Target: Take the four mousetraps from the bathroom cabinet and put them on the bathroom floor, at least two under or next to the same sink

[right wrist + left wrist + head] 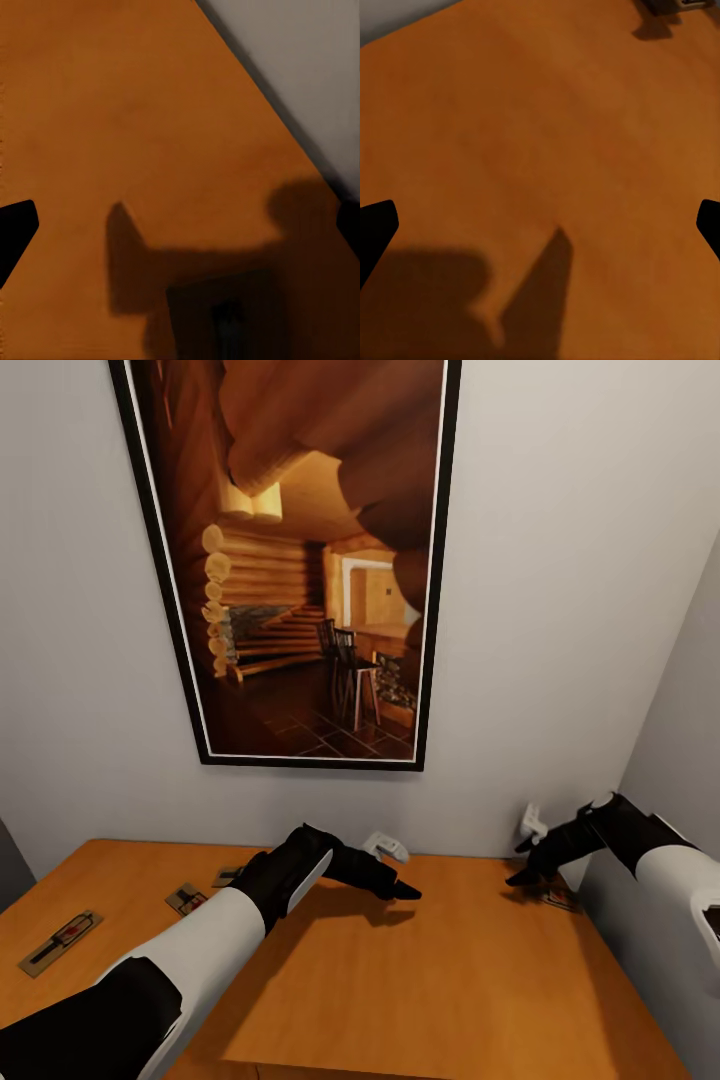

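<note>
Cabinet top beneath a framed cabin picture. Three mousetraps lie near its left edge, a fourth under the right gripper. Left gripper hovers mid-top. Both pincers spread wide, holding nothing.
</note>
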Controlling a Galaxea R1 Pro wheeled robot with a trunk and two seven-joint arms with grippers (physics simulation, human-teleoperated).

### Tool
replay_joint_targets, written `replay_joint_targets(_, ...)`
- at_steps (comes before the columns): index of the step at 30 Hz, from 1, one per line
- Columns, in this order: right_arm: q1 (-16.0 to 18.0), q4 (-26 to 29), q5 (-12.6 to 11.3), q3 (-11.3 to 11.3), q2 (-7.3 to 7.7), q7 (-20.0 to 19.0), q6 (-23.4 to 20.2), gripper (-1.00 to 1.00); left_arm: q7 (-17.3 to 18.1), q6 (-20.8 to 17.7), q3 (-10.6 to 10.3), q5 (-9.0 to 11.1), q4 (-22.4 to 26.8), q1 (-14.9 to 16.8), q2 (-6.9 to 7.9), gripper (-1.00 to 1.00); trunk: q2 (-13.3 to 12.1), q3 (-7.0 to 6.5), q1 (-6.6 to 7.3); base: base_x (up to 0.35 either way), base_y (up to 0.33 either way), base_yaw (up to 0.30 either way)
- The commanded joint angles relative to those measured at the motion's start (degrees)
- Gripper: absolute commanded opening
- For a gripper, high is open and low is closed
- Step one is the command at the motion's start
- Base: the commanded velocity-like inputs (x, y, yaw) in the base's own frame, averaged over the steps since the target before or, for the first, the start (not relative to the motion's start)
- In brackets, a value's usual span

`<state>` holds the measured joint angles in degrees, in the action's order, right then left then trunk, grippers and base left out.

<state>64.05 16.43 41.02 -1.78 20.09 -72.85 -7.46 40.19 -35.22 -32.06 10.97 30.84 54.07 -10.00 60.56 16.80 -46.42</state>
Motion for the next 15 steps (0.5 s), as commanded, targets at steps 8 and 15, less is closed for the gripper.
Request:
replay_joint_targets(8,0.03,-1.75,0.36,-0.23,0.12,-0.15,-0.62,1.00,-0.15,-0.53,-0.18,0.51,-0.02,0.07,0.00,1.00,0.06,0.08,-0.01,0.000,0.000,0.000)
replay_joint_targets(15,0.03,-3.18,2.16,-0.24,0.33,-0.05,-0.63,1.00,-0.18,-0.62,-0.20,0.39,-0.26,0.07,0.00,1.00,0.06,0.08,-0.01,0.000,0.000,0.000)
